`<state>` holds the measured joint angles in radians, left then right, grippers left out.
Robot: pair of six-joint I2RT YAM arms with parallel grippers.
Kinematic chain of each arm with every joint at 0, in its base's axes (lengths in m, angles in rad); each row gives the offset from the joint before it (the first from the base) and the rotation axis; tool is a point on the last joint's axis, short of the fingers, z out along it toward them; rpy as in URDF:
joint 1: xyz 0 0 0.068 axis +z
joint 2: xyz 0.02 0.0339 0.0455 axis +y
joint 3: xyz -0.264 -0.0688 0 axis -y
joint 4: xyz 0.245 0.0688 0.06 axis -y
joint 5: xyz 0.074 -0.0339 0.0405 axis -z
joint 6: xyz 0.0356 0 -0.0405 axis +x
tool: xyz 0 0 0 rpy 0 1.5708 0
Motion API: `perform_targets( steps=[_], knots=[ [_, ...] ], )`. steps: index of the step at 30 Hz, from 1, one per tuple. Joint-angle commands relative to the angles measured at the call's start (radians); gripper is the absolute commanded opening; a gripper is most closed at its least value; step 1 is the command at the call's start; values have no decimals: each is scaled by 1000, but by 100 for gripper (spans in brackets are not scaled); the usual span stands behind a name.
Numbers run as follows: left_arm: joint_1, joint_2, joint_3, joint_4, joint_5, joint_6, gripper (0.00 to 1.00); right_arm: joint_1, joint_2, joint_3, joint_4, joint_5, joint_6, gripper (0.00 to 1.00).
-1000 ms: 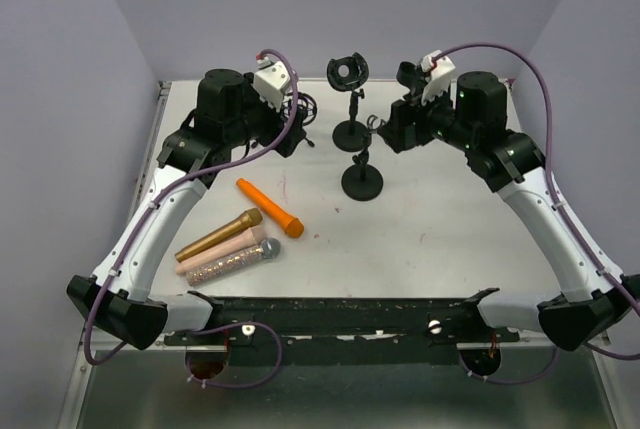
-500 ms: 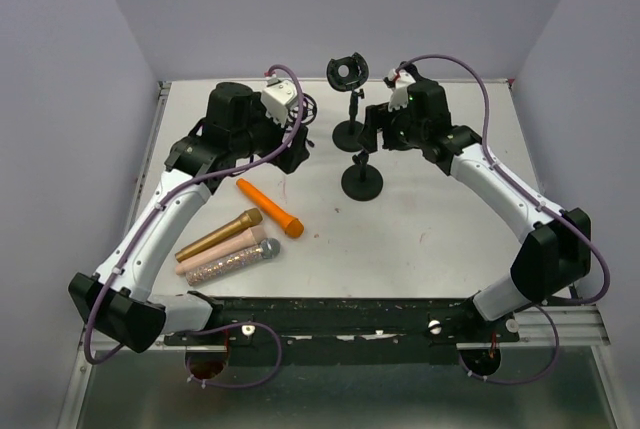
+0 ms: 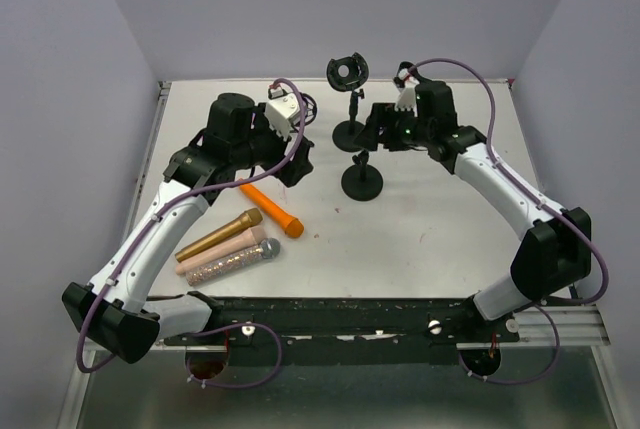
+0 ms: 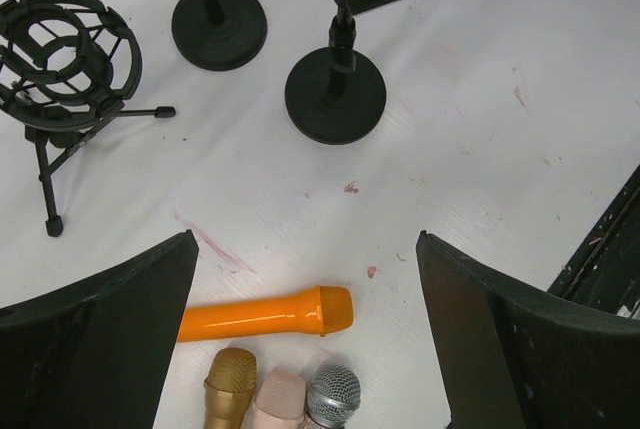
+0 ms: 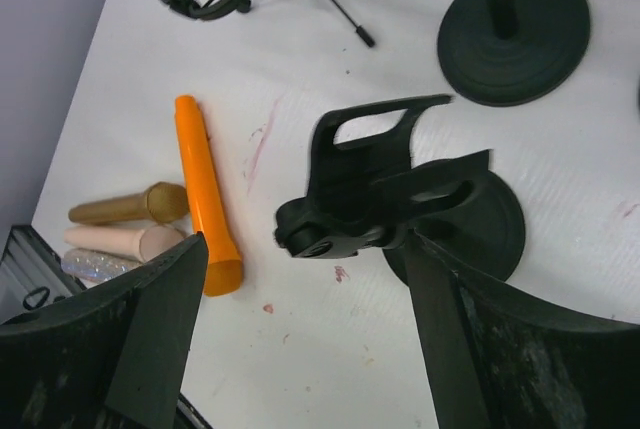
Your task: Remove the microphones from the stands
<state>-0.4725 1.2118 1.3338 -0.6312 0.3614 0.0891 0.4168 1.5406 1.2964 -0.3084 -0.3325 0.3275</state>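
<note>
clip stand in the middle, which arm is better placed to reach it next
Right, probably: the right fingers, open, sit close over the empty clip; the left fingers hang farther off, over the orange microphone.

The right gripper [image 3: 374,136] swung in over the near stand [image 3: 361,181]; left gripper [image 3: 299,161] drew back.

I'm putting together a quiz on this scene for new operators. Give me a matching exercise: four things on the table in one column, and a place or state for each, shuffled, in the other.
1. orange microphone
2. gold microphone
3. shock mount
4. microphone clip

A. on thin tripod legs
B. empty, atop a round-based stand
C. lying alone, apart from the other microphones
D. lying beside the pink microphone

Pairs: 1-C, 2-D, 3-A, 4-B
</note>
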Motion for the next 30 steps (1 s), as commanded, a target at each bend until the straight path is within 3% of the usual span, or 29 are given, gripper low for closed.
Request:
perform_targets(
  steps=[1, 13, 21, 25, 30],
  knots=[
    [-9, -15, -1, -10, 73, 8, 98, -81, 13, 43, -9, -100, 123, 83],
    [-14, -15, -2, -22, 88, 23, 98, -105, 85, -8, 25, -94, 91, 68],
    [-12, -14, -18, -24, 91, 28, 98, -105, 82, -126, 40, -69, 107, 66],
    [-12, -8, -30, -19, 76, 31, 98, -107, 58, -131, 49, -66, 88, 67],
    [14, 2, -22, -12, 36, 32, 98, -107, -19, -53, 25, -103, -17, 85]
  ],
)
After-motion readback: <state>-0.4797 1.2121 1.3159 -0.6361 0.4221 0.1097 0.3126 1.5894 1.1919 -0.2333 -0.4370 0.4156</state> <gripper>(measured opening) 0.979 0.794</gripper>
